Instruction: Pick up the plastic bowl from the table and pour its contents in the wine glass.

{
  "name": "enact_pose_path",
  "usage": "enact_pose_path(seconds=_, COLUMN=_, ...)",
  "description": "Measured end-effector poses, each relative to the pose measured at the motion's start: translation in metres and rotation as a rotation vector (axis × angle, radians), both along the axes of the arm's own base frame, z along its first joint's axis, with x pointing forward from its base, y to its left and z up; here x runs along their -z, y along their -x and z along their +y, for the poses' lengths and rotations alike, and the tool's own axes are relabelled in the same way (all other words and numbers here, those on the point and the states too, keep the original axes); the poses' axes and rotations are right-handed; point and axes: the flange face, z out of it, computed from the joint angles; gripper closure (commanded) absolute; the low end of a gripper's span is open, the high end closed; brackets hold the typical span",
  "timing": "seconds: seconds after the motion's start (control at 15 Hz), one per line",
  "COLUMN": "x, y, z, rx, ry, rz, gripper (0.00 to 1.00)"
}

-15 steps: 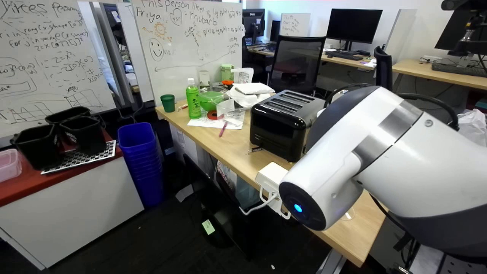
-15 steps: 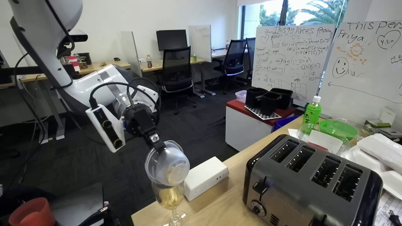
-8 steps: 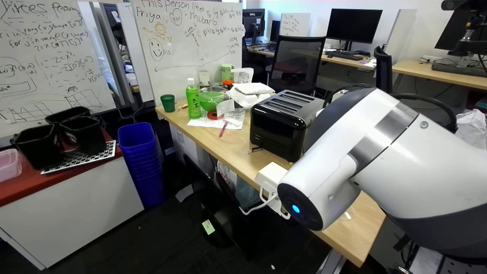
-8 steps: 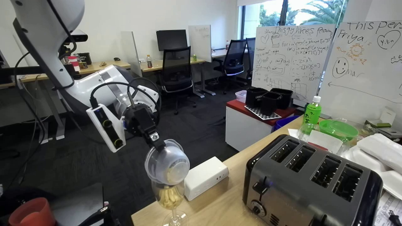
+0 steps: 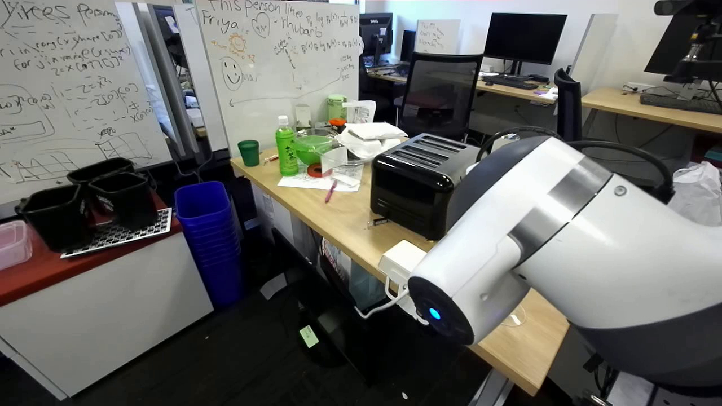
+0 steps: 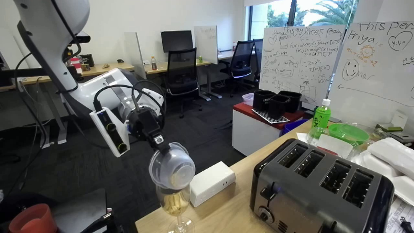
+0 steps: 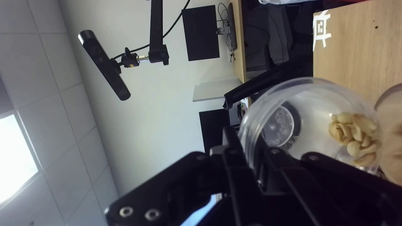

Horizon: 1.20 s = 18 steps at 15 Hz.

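Note:
My gripper [image 6: 164, 149] is shut on the rim of the clear plastic bowl [image 6: 178, 165]; in the wrist view the rim passes between its fingers [image 7: 246, 142]. The bowl is tipped on its side, its low part right over the mouth of the wine glass [image 6: 175, 202]. I cannot tell whether they touch. The glass stands upright near the corner of the pale wood table [image 6: 226, 210] and holds pale yellow pieces. In the wrist view several pieces [image 7: 355, 135] lie at the bowl's low side, and the glass [image 7: 392, 131] is blurred beyond it.
A white box [image 6: 212, 183] stands close behind the glass. The black toaster [image 6: 320, 191] stands to its right. A green bottle [image 5: 286, 148], green bowl [image 5: 311, 149] and white packages [image 5: 369, 138] are at the table's far end. The arm hides the glass in an exterior view.
Pieces have dropped from the bowl into the glass, and less yellow shows through the bowl. The bowl has tilted very slightly. The arm has shifted a little.

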Motion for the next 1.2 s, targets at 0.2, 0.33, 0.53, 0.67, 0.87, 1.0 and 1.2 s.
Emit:
enact_pose_path(seconds=0.2, x=-0.001, y=-0.0004, z=0.0004, rx=0.001, ry=0.007, rz=-0.002, gripper=0.97)
enact_pose_path(seconds=0.33, x=-0.002, y=-0.0005, z=0.0004, rx=0.002, ry=0.014, rz=-0.004, gripper=0.97)
enact_pose_path(seconds=0.53, x=-0.0034, y=-0.0003, z=0.0, rx=0.004, ry=0.027, rz=-0.006, gripper=0.97)
enact_pose_path(seconds=0.67, x=-0.0041, y=0.0001, z=-0.0002, rx=0.006, ry=0.035, rz=-0.006, gripper=0.97)
enact_pose_path(seconds=0.87, x=-0.0039, y=0.0007, z=0.0003, rx=0.006, ry=0.042, rz=-0.005, gripper=0.97)
enact_pose_path(seconds=1.0, x=-0.0028, y=0.0008, z=0.0004, rx=0.008, ry=0.049, rz=-0.002, gripper=0.97)
enact_pose_path(seconds=1.2, x=0.0011, y=0.0007, z=0.0008, rx=0.012, ry=0.066, rz=0.0, gripper=0.97)
